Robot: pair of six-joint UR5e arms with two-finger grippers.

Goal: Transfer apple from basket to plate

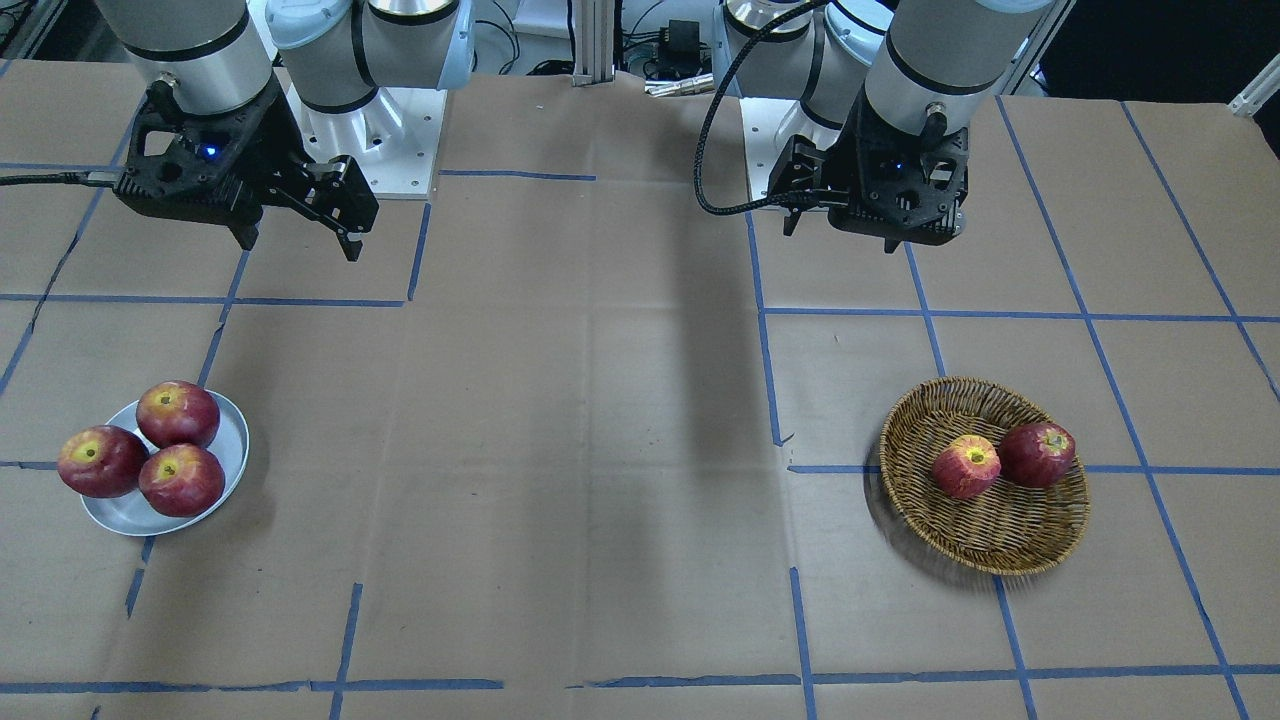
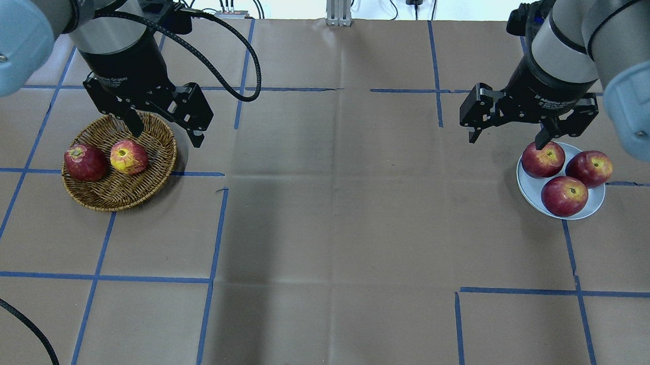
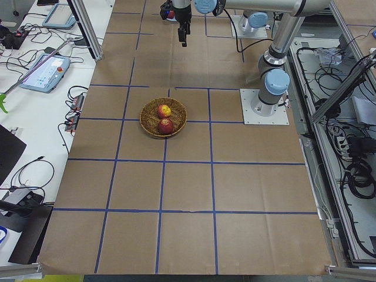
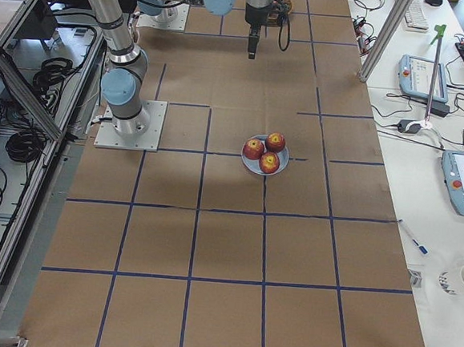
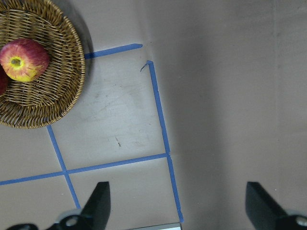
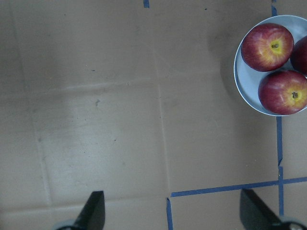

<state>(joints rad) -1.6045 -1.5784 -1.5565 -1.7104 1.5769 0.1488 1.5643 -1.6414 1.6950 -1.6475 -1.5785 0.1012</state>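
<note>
pale apple (image 2: 129, 157) sits in the basket (image 2: 115, 198) far left on the desk, touching a darker apple (image 2: 84, 162). left jaws hover spread beside it, ready to descend. right jaws spread, idle near the plate (image 2: 528, 189).

The darker apple (image 2: 85, 163) is crowding one flank of the apple (image 2: 129, 157) in the basket (image 2: 128, 192); its other flanks are facing bare wicker. Three glossy apples (image 2: 565, 195) are filling the plate (image 2: 528, 187), leaving only a bare strip along one rim. Between basket and plate the table (image 2: 335, 205) is stretching as bare brown paper.
</note>
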